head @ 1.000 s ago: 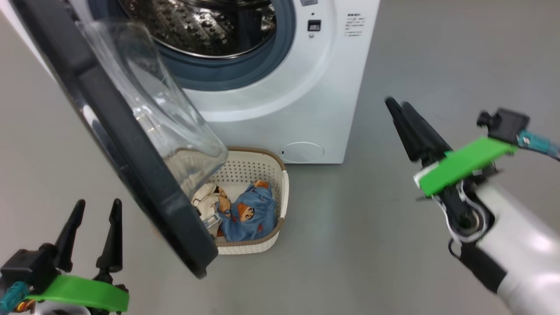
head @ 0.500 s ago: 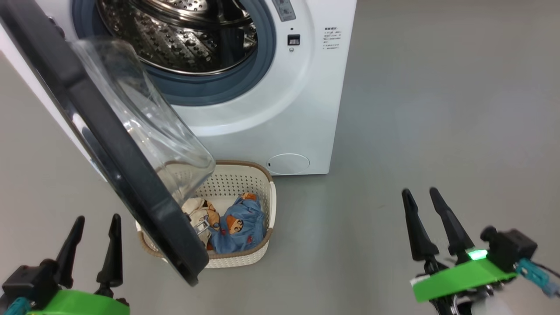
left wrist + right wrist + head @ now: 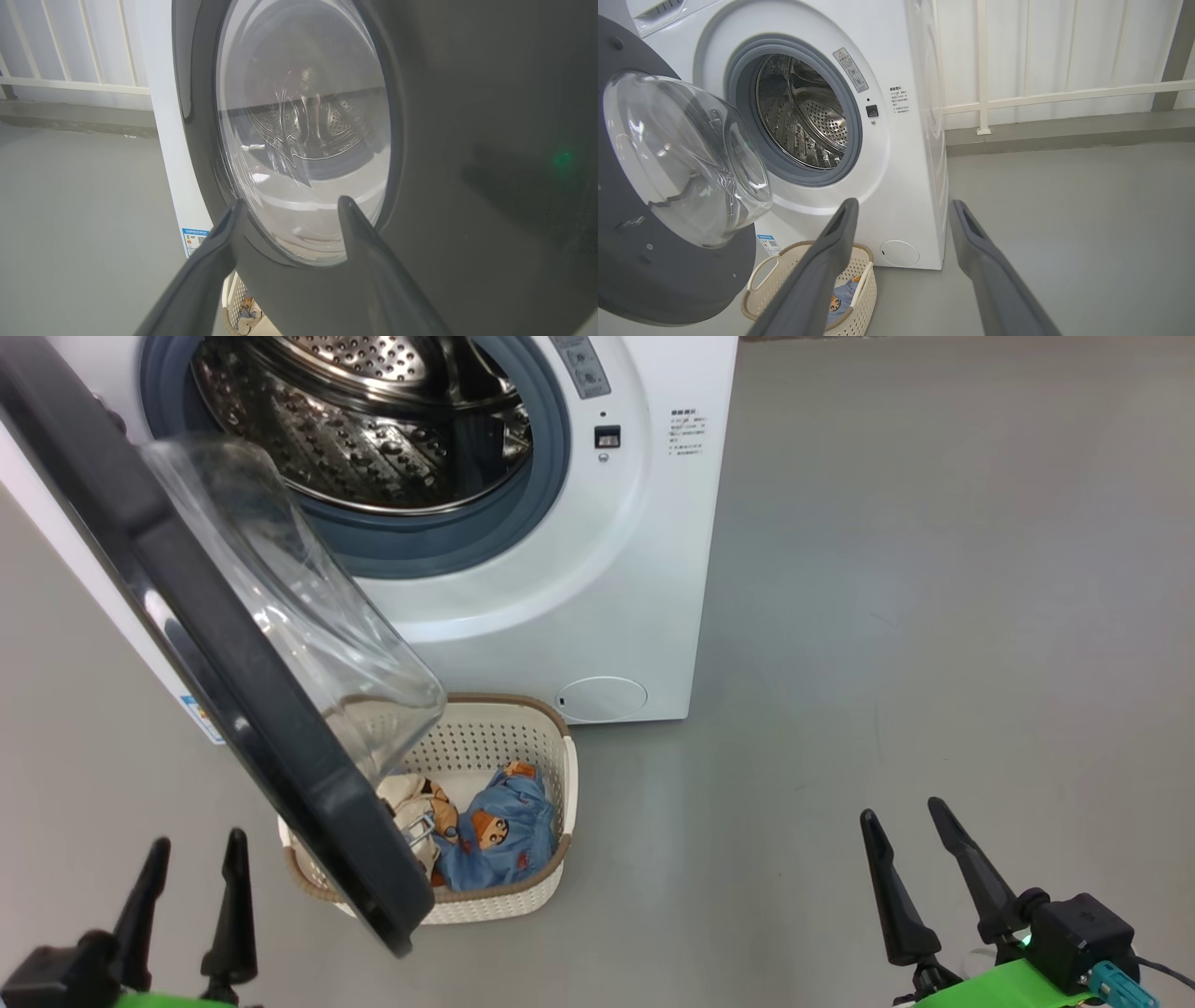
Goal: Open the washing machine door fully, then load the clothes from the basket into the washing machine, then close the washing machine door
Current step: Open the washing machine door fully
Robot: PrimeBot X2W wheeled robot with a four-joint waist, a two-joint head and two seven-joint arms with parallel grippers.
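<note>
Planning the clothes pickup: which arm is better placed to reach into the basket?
Right, probably. The right pincer is open with bare floor between it and the basket. The left pincer faces the outer side of the door, which partly overhangs the clothes.

3 cams, all aimed at the washing machine (image 3: 607, 616) front.
Head cam: high up, looks fwd & down on the drum opening (image 3: 373, 429), open door (image 3: 317, 821) & basket (image 3: 509, 905) on the floor (image 3: 887, 616); mid range. R wrist cam: low, further back, faces the front nearly level; shares opening, door's inner side & basket w/ head cam. L wrist cam: low, v. close to the door's outer face, looks thru its glass (image 3: 303, 130) toward the machine.
</note>
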